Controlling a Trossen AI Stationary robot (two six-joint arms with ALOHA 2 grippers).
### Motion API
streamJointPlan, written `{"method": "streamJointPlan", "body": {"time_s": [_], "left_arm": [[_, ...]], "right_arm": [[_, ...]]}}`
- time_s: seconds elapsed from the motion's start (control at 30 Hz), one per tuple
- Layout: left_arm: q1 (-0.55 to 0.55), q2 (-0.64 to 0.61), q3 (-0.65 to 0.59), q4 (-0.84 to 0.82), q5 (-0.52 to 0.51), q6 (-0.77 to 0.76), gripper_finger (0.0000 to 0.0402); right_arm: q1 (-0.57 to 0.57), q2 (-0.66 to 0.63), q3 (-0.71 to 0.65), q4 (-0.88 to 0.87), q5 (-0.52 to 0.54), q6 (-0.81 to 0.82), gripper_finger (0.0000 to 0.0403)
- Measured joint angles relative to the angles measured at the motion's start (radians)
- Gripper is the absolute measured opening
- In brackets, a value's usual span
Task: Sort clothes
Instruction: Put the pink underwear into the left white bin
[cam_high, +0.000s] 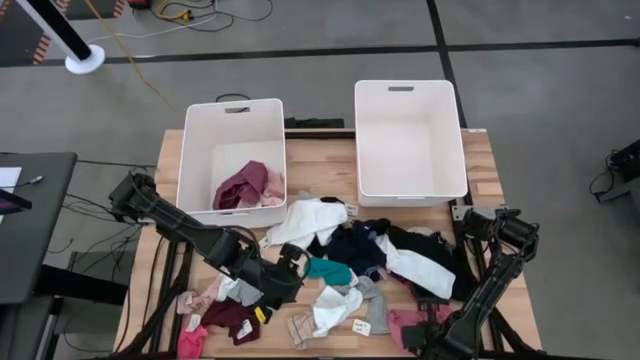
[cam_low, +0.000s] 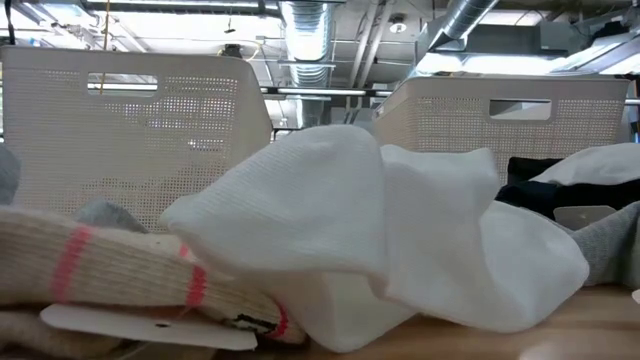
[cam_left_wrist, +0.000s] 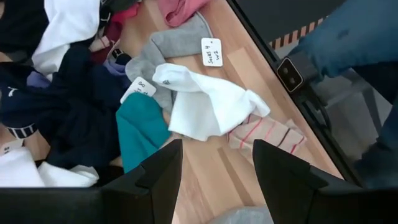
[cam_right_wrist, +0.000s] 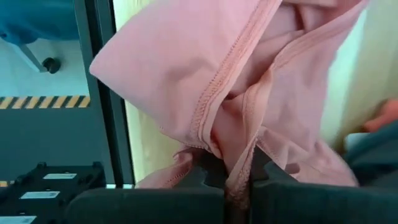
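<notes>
The clothes lie in a loose pile (cam_high: 350, 260) across the near half of the wooden table. My left gripper (cam_left_wrist: 214, 180) hovers open above a white sock (cam_left_wrist: 205, 106), a teal garment (cam_left_wrist: 140, 127) and a striped sock (cam_left_wrist: 267, 134), touching none; it shows in the high view (cam_high: 290, 265) at the pile's left side. My right gripper (cam_right_wrist: 237, 177) is at the table's near right corner (cam_high: 428, 335), shut on a pink garment (cam_high: 408, 322). In the low view the white sock (cam_low: 340, 230) fills the foreground. My right gripper pinches a bunched part of the pink garment, with stitched hems (cam_right_wrist: 231, 155), between its two fingers. Several layers are gathered there. The fingers come from above, pointing down. The cloth spreads away from the fingers over the table's edge; whether it is clear of the table I cannot tell.
Two white bins stand at the table's far side: the left bin (cam_high: 200, 150) holds maroon and pink garments (cam_high: 248, 185), and the right bin (cam_high: 445, 140) stands beside it. Paper tags (cam_left_wrist: 211, 51) lie among grey socks (cam_left_wrist: 168, 53). A black desk (cam_high: 30, 220) stands left of the table.
</notes>
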Motion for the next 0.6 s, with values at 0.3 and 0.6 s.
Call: {"method": "streamJointPlan", "body": {"time_s": [0.3, 0.6], "left_arm": [[0.0, 0.0, 0.0, -0.002, 0.0, 0.05, 0.0189], [0.001, 0.0, 0.0, 0.009, -0.009, 0.105, 0.019]], "right_arm": [[-0.049, -0.002, 0.132, -0.133, 0.082, -0.119, 0.0014], [-0.128, -0.004, 0.292, -0.29, 0.202, -0.292, 0.0014]]}}
